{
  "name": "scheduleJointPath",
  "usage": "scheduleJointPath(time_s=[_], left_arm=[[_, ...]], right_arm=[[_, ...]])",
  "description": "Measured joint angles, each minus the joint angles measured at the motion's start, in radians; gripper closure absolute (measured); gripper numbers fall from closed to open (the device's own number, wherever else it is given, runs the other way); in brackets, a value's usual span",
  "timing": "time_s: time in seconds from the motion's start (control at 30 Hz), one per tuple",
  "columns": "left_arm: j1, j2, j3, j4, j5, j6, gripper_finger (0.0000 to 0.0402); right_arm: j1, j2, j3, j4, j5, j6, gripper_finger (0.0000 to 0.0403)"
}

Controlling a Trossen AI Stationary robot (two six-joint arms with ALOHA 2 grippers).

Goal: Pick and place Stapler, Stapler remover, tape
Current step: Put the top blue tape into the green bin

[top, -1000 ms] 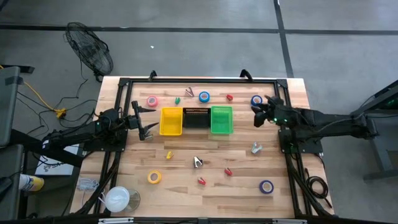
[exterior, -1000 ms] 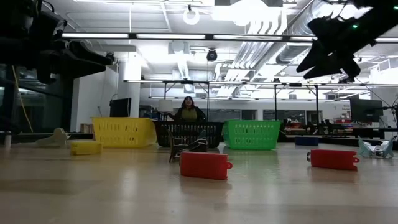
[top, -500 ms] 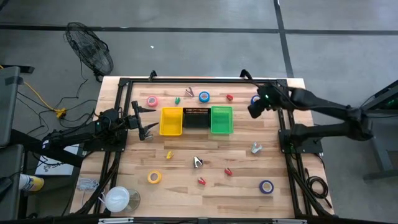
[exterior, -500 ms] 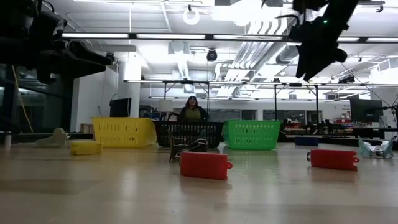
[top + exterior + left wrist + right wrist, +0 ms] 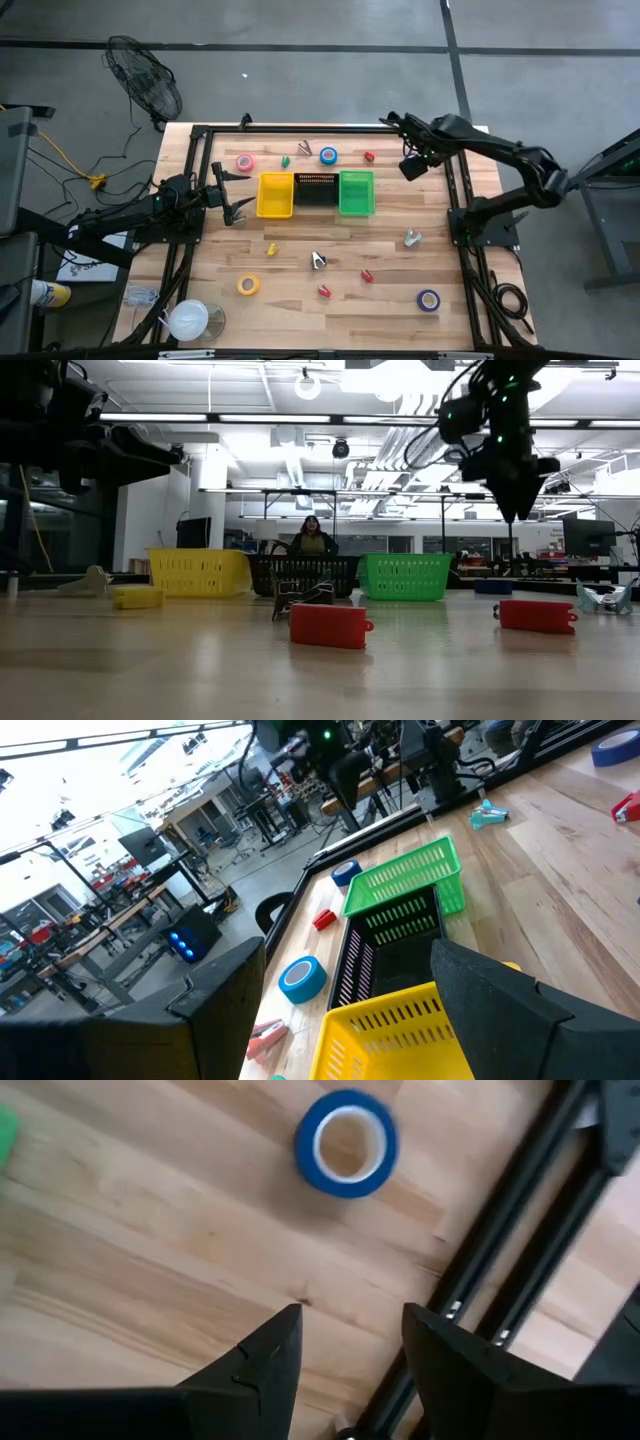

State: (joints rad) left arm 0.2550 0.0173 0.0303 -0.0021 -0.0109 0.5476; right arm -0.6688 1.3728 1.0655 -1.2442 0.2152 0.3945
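My right gripper (image 5: 350, 1342) hangs open, pointing down, above a blue tape roll (image 5: 346, 1143) lying flat on the wood at the far right. In the high view this gripper (image 5: 409, 167) covers that roll. My left gripper (image 5: 235, 206) waits open and level beside the yellow bin (image 5: 276, 194). Other tape rolls lie flat: pink (image 5: 244, 163), blue (image 5: 328, 155), yellow (image 5: 248, 285), purple (image 5: 428, 299). Red staplers (image 5: 369, 157) (image 5: 367, 275) (image 5: 324, 291) and metal stapler removers (image 5: 318, 261) (image 5: 412, 238) are scattered about.
The yellow bin, a black bin (image 5: 316, 190) and a green bin (image 5: 356, 192) stand in a row at the table's middle. The black frame rail (image 5: 520, 1250) runs close beside the blue roll. A person (image 5: 312, 540) sits beyond the far edge.
My right arm has swung toward the table's far edge. Its gripper has tipped from nearly level to pointing down and now hangs over the blue tape roll at the far right. Nothing on the table has moved.
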Motion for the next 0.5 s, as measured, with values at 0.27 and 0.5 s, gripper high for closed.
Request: scheduleJointPath(time_s=[0.27,0.5], left_arm=[[0.0,0.0,0.0,0.0,0.0,0.0,0.012],[0.0,0.0,0.0,0.0,0.0,0.0,0.012]], right_arm=[[-0.013,0.136,-0.002,0.065,-0.035,-0.092,0.0238],[-0.013,0.223,-0.002,0.154,-0.016,-0.192,0.0238]])
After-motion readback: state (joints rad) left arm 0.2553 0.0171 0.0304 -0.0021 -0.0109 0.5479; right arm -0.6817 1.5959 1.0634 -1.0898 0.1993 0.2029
